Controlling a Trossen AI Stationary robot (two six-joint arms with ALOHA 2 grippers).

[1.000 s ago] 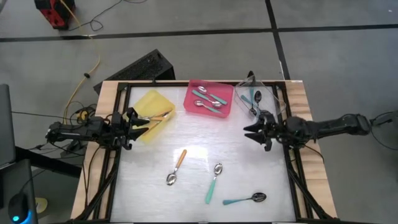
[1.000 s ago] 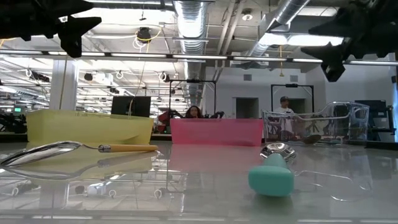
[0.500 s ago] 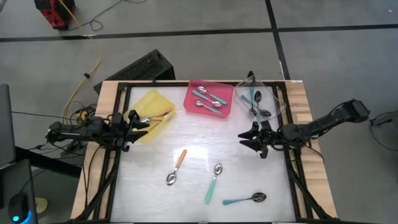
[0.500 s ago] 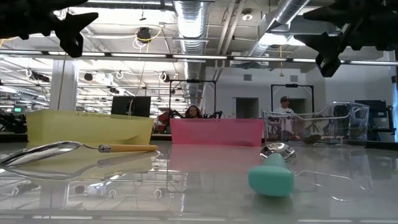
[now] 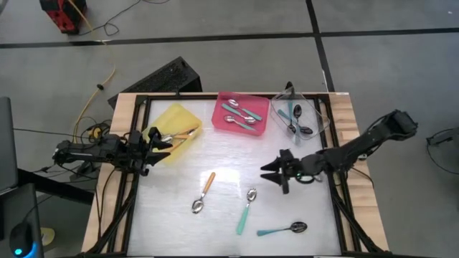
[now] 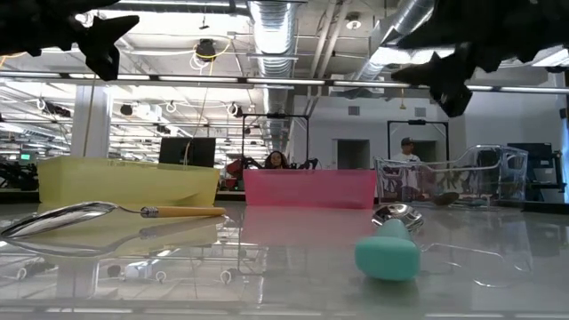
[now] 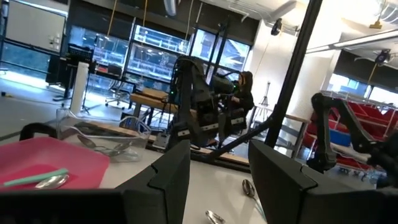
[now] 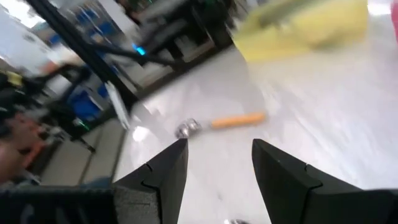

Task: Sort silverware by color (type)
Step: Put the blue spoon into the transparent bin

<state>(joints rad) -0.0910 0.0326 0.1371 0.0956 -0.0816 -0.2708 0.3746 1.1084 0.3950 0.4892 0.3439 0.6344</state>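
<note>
Silverware: a teal-handled spoon (image 5: 247, 209) lies just below the right gripper (image 5: 267, 172), fingers spread, empty; left gripper (image 5: 163, 141) likewise.

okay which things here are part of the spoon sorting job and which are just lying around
Job: orange-handled spoon, teal-handled spoon, black-bowled teal spoon, sorted spoons in the trays, open right gripper.

Lying about: black box beyond the table, yellow cable on the floor.

The whole table (image 5: 222, 208) is seen straight down from high above. It is seen again from its own top, looking level toward twelve o'clock. The pink tray (image 6: 309, 188) is shared by both views.
</note>
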